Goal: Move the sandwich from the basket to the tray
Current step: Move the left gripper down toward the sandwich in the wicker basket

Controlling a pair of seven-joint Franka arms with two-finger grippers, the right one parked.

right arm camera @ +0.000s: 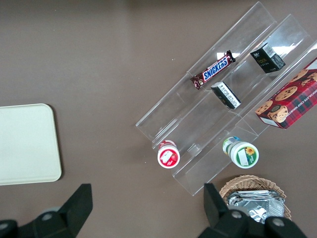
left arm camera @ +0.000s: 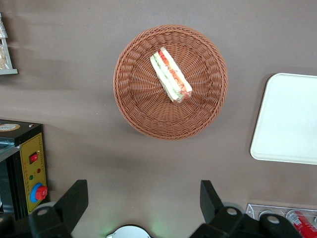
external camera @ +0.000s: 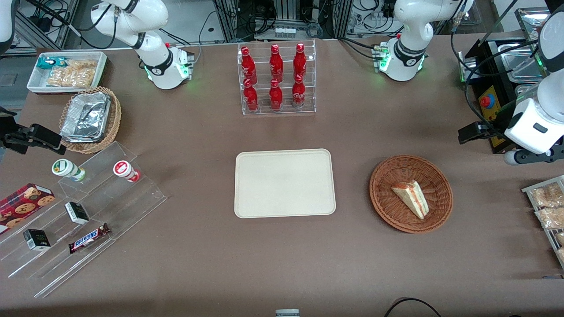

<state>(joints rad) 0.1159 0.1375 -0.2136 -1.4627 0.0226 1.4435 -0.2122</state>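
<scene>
The sandwich (external camera: 411, 197), a pale bread wedge with red-orange filling, lies in the round reddish-brown wicker basket (external camera: 387, 207). The cream-beige tray (external camera: 284, 182) lies bare at the table's middle, beside the basket. My left gripper (external camera: 474, 132) hangs well above the table, farther from the front camera than the basket and toward the working arm's end. It is open and holds nothing. In the left wrist view the gripper (left arm camera: 142, 188) has its fingers (left arm camera: 75, 196) spread wide over bare table, apart from the basket (left arm camera: 138, 104) and sandwich (left arm camera: 171, 75). A tray corner (left arm camera: 287, 119) shows there.
A clear rack of red bottles (external camera: 276, 79) stands farther from the front camera than the tray. A black control box with a red button (external camera: 489, 103) sits near my gripper. Snack packets (external camera: 548, 204) lie at the working arm's end. Stepped clear shelves of snacks (external camera: 79, 220) lie toward the parked arm's end.
</scene>
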